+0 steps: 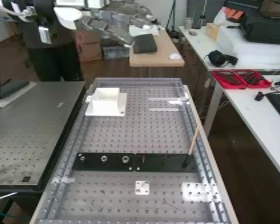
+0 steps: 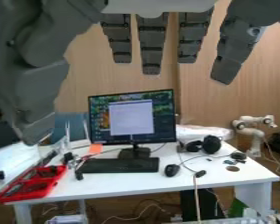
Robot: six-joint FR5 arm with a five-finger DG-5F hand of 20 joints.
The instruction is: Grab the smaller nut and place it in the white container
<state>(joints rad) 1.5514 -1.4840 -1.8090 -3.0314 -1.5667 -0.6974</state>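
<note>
The hand (image 1: 114,24) is at the top left of the high view, high above the far end of the bench, its fingers straight and holding nothing. In the wrist view the open hand (image 2: 152,42) hangs in with fingers extended. On the black bar (image 1: 157,162) stand the smaller nut (image 1: 82,158), the larger nut (image 1: 104,159) and the bearing (image 1: 125,159), in a row and apart. The white container (image 1: 106,106) sits on the bench's far left part, well beyond the bar.
A thin wooden stick (image 1: 194,141) rises from the bar's right end. A small white plate (image 1: 142,188) lies nearer than the bar. Red trays (image 1: 232,80) and a headset lie on the side table; a monitor (image 2: 132,120) stands there too.
</note>
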